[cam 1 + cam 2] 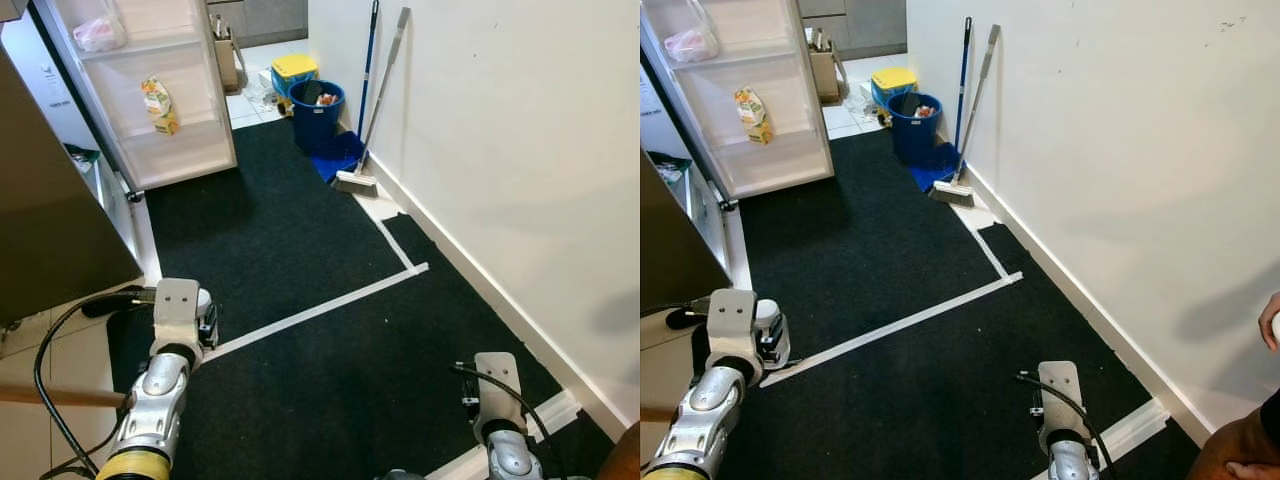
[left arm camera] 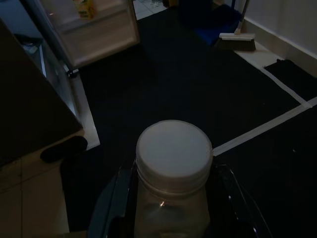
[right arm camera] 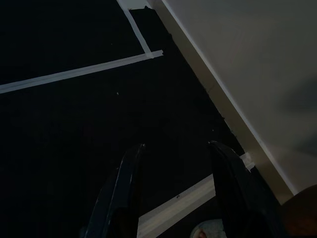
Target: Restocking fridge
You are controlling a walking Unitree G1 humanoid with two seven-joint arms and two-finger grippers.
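The open fridge door (image 1: 150, 90) stands well ahead of you across the black carpet (image 1: 300, 240), a juice carton (image 1: 160, 105) on its middle shelf and bare shelf beside it. Your left gripper (image 2: 171, 198) is clamped around a white-lidded jar (image 2: 173, 163), so walk it in level and square to that shelf, while your right gripper (image 3: 173, 193) hangs spread and empty, low near the wall (image 1: 500, 130)
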